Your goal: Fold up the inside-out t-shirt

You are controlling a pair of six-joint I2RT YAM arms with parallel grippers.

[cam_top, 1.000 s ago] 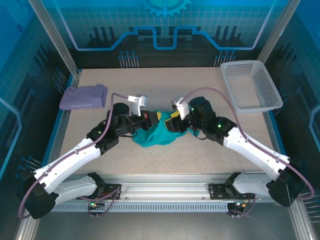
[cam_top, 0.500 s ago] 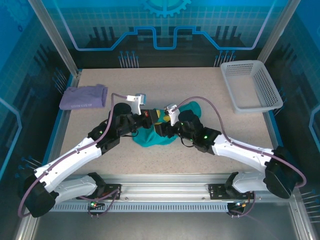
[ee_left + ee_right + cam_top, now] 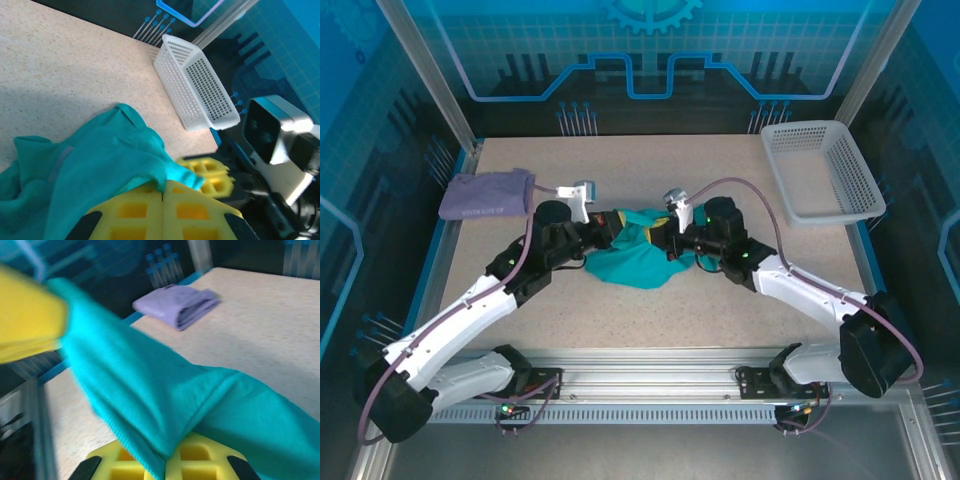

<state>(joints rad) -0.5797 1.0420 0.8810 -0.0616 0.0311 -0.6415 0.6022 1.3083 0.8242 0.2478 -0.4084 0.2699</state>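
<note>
Count on table (image 3: 720, 310): one inside-out t-shirt (image 3: 640, 265), one lavender folded garment (image 3: 487, 194), one white mesh basket (image 3: 817, 172). Two arms, two grippers, both at the shirt.

T-shirt: teal, bunched in a single heap at mid-table between the two wrists. Its upper edge is lifted to the grippers and the lower part rests on the table surface. Neck label not made out.

Left gripper (image 3: 610, 222): at the shirt's upper left edge. In the left wrist view the left gripper (image 3: 162, 192) has its two yellow fingers pressed together along one seam. Teal cloth (image 3: 100, 170) comes out of that seam and drapes over the left-hand finger. Jaws closed on the shirt.

Right gripper (image 3: 655, 232): at the shirt's upper edge, just beside the left gripper. The right wrist view is blurred, but the right gripper (image 3: 167, 455) has a band of teal cloth (image 3: 200, 400) running down between its two yellow fingers with no visible gap. Jaws closed on the shirt.

Lavender garment: far left of the table, well apart from the shirt; also seen in the right wrist view (image 3: 175, 305).

Basket: far right corner of the table, well apart from the shirt; seen in the left wrist view too (image 3: 195, 85).
</note>
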